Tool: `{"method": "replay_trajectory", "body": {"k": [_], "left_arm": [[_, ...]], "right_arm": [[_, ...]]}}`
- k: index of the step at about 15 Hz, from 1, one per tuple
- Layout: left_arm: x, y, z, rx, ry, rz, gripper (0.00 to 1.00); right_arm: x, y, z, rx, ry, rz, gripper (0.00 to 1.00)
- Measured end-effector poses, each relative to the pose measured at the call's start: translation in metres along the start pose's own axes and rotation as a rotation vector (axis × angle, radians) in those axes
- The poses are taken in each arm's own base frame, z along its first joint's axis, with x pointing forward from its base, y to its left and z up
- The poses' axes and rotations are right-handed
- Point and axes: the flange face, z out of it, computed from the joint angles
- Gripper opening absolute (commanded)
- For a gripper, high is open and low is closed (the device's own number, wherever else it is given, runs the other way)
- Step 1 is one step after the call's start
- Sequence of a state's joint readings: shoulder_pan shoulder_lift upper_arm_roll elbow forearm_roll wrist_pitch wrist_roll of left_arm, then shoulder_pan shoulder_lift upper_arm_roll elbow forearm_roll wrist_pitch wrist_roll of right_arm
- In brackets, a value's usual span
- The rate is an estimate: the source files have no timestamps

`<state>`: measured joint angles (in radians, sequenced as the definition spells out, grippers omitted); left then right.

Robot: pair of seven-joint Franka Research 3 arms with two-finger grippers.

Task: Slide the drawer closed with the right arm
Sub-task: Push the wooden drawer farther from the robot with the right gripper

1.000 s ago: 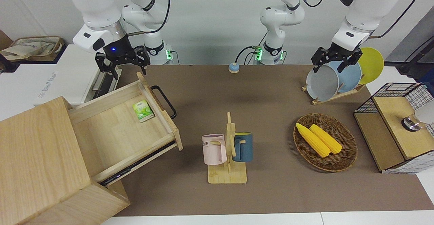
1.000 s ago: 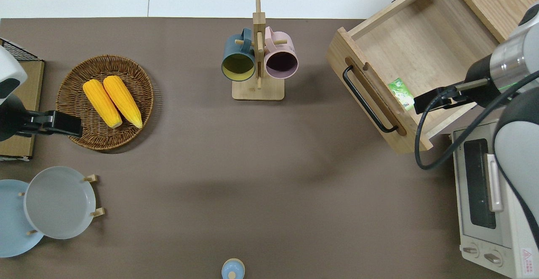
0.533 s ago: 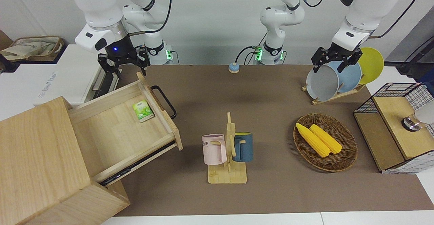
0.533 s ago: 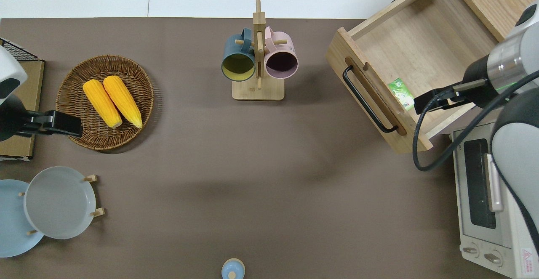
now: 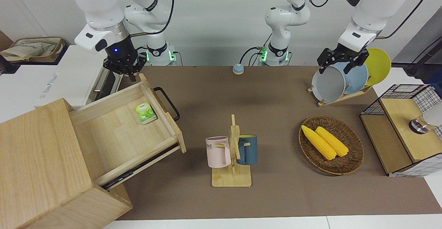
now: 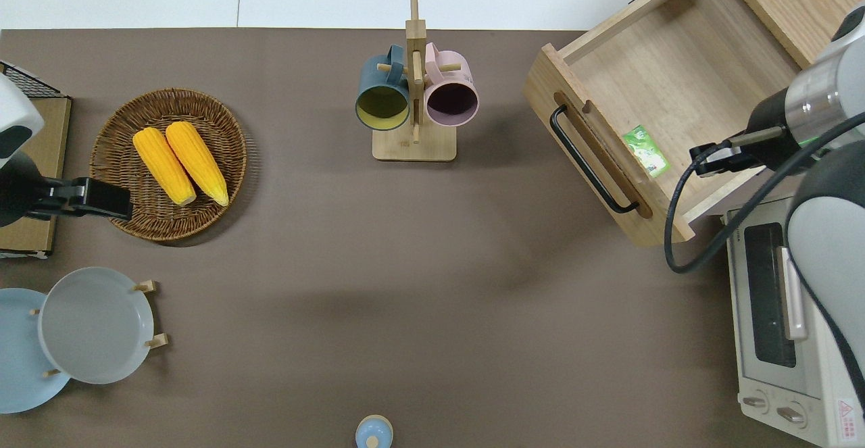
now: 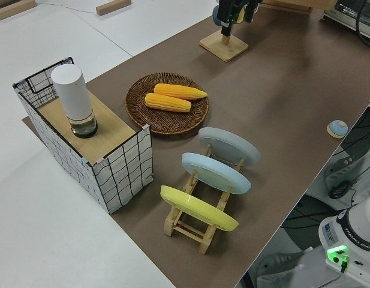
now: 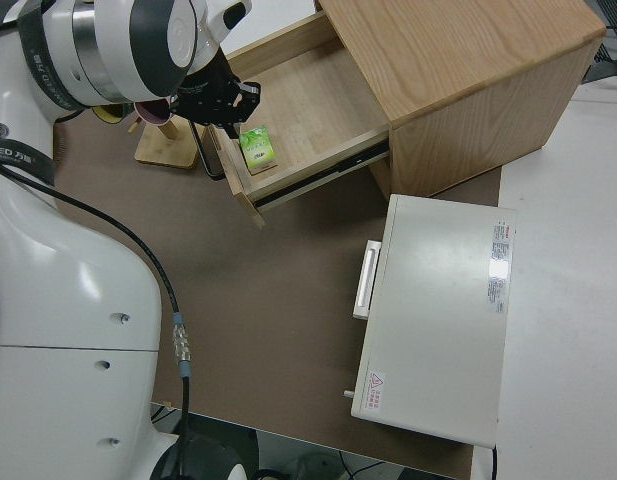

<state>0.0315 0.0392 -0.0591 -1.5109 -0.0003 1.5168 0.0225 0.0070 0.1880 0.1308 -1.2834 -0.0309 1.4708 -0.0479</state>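
The drawer stands pulled out of the pale wooden cabinet, its black loop handle facing the middle of the table. A small green packet lies inside it near the front panel. My right gripper, blue light lit on its wrist, hangs over the drawer's edge nearer the robots, beside the packet and clear of the handle. In the right side view the right gripper hovers above the drawer. The left arm, with its left gripper, is parked.
A white toaster oven sits nearer the robots than the drawer. A mug rack with two mugs stands mid-table, with a wicker basket of corn, a plate rack and a wire shelf box toward the left arm's end.
The right gripper has closed its fingers and now looks narrower, drawn back slightly from the packet. The drawer and the left arm have not moved.
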Motion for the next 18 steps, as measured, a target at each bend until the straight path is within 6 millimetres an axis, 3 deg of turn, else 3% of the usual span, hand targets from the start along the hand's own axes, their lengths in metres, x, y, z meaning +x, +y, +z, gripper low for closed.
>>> {"method": "replay_trajectory", "body": {"k": [6, 10, 14, 18], "left_arm": [[0.000, 0.000, 0.000, 0.000, 0.000, 0.000, 0.99], [0.000, 0.000, 0.000, 0.000, 0.000, 0.000, 0.99], [0.000, 0.000, 0.000, 0.000, 0.000, 0.000, 0.99], [0.000, 0.000, 0.000, 0.000, 0.000, 0.000, 0.99]], "right_arm": [[0.000, -0.002, -0.002, -0.002, 0.003, -0.003, 0.000], [-0.002, -0.021, -0.007, -0.021, 0.012, 0.015, 0.000], [-0.005, -0.087, -0.010, -0.060, 0.024, 0.091, 0.000], [-0.011, -0.138, -0.010, -0.057, 0.032, 0.191, 0.000]]}}
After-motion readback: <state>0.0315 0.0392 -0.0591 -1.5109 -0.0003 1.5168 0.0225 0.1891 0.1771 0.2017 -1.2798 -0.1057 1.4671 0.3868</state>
